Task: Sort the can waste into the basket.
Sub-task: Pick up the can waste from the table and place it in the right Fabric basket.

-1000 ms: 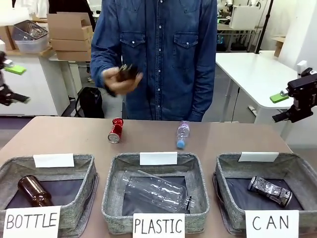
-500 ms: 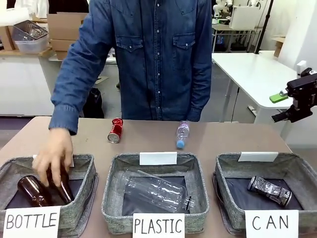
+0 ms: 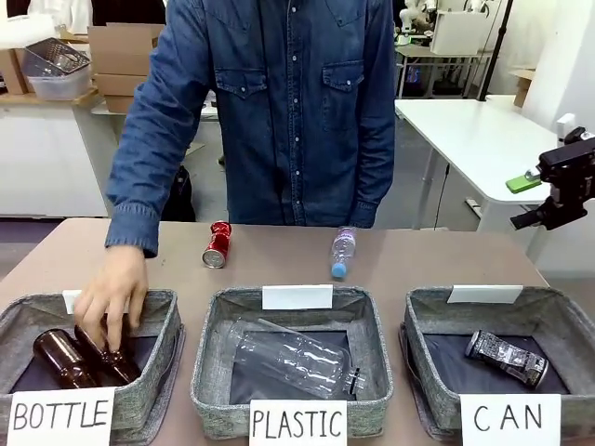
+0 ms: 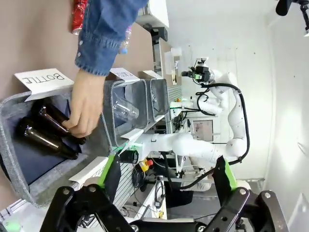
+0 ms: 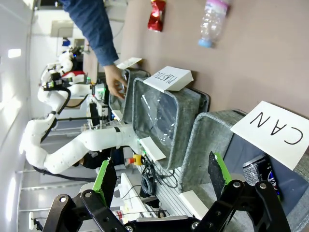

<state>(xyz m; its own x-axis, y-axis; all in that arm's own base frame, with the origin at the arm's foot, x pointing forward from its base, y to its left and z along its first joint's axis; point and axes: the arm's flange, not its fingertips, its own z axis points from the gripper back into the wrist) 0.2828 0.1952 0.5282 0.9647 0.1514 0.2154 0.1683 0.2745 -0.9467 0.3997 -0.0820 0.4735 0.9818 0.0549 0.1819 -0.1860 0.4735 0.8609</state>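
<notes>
A red can (image 3: 218, 244) with a silver top lies on the brown table near the person, also seen in the left wrist view (image 4: 79, 14) and the right wrist view (image 5: 157, 13). The dark can (image 3: 507, 357) with white print lies inside the grey CAN basket (image 3: 416, 321) at the front right; the right wrist view looks down on this can (image 5: 263, 174) and the basket's wall (image 5: 203, 140). My right gripper (image 3: 523, 202) hangs high beyond the table's right edge, open and empty (image 5: 161, 179). My left gripper (image 4: 167, 179) is open and empty too, off the BOTTLE basket's side.
The person's hand (image 3: 112, 297) reaches into the BOTTLE basket (image 3: 167, 321), resting on one of two brown bottles (image 3: 65, 358). The PLASTIC basket (image 3: 209, 325) holds a large clear bottle (image 3: 293, 358). A small clear bottle (image 3: 342, 251) lies on the table behind it.
The person has brought a brown bottle down into the BOTTLE basket and laid it beside the first one. My left gripper has left the front view's left edge. The right gripper has not moved.
</notes>
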